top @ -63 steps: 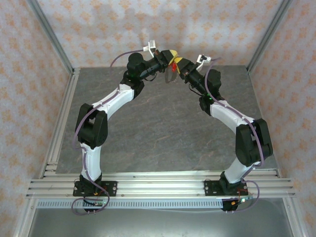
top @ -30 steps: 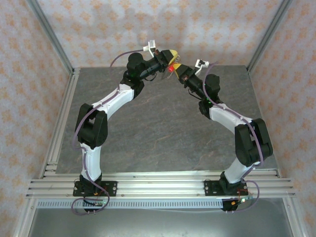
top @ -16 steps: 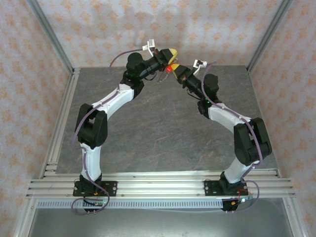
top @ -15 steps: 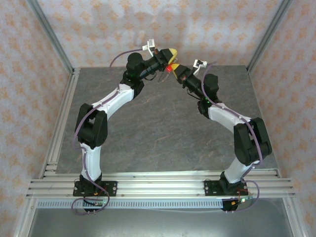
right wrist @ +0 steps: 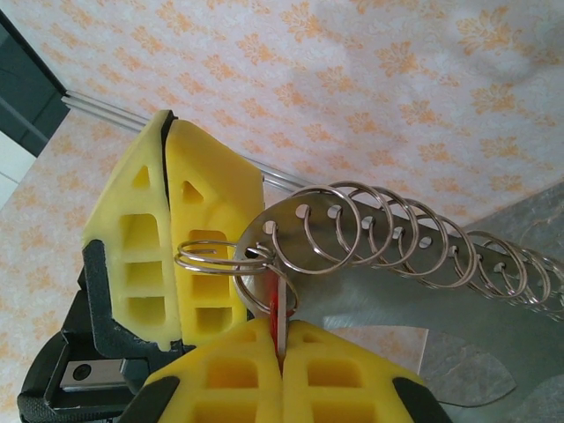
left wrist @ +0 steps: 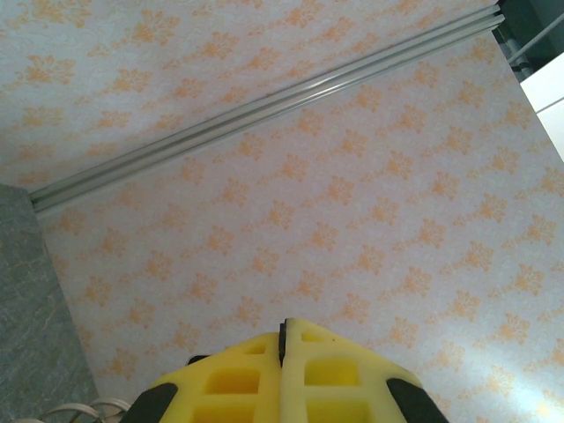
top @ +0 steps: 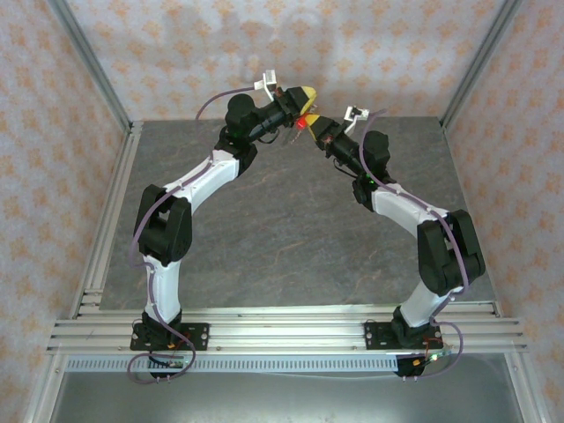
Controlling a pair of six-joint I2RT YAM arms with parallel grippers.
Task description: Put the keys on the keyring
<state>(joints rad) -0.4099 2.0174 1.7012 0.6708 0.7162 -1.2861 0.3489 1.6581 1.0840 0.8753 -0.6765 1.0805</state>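
Top external: high, behind, looking down over table (top: pixel 291 229). Wrist cameras: close-up, facing shared patterned wall (left wrist: pixel 352 194).

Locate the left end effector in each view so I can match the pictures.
Top external: the left end effector, yellow-tipped, is at top centre, raised.
Left wrist: it sits bottom centre, shut.
Right wrist: it stands at left, beside the metal rings.
Shared landmark: the orange-flowered wall behind it.

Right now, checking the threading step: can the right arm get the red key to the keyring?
Likely yes: right fingers, shut on the red key, hold it at the keyring pinched by left fingers; nothing between.
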